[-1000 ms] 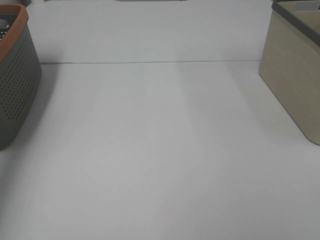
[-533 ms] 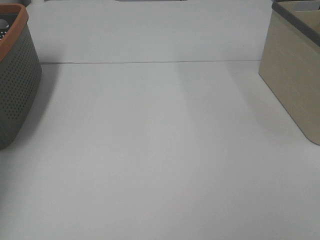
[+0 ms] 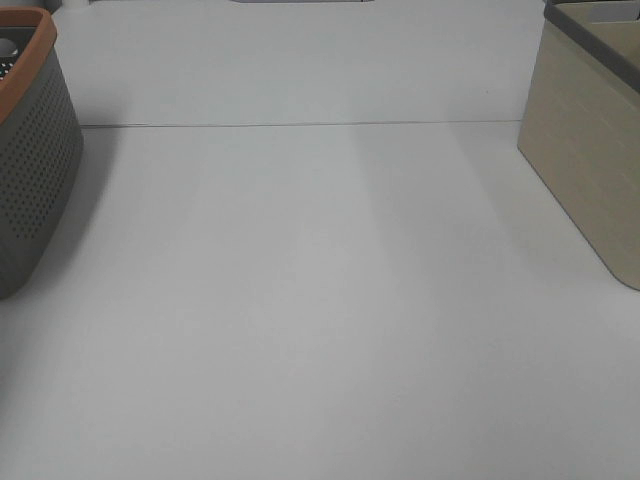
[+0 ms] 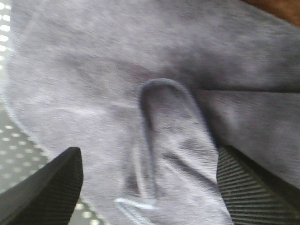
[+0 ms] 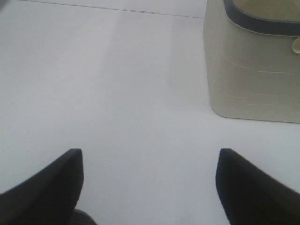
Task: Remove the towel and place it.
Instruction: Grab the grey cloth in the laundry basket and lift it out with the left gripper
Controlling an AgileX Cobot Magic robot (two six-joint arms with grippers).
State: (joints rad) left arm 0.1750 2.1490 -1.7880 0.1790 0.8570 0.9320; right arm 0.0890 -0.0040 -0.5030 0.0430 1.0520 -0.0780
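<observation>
The white table (image 3: 320, 300) spreads below and ahead of the right hand (image 5: 147, 157). The beige bin (image 3: 590, 170), dark along its top edge, stands on the table ahead of the right hand and well apart from its fingers (image 5: 51, 183). The grey basket (image 3: 35, 170), perforated and capped by an orange rim (image 3: 25, 50), stands at the table's far-left edge, well away from the right hand. The left hand (image 4: 147, 159) is close over the basket's contents, and a strip of dotted basket surface shows just beside one finger; whether that strip is wall or floor I cannot tell.

The towel (image 4: 140, 70), a soft grey-violet cloth, lies in the basket directly beneath and ahead of the left hand and fills nearly all of that wrist view. The left hand is spread wide, with one dark ribbed finger on each side of a raised, loop-shaped fold (image 4: 173, 122) of the towel. Whether the fingers touch the cloth is unclear. The right hand is also spread wide and holds nothing.
</observation>
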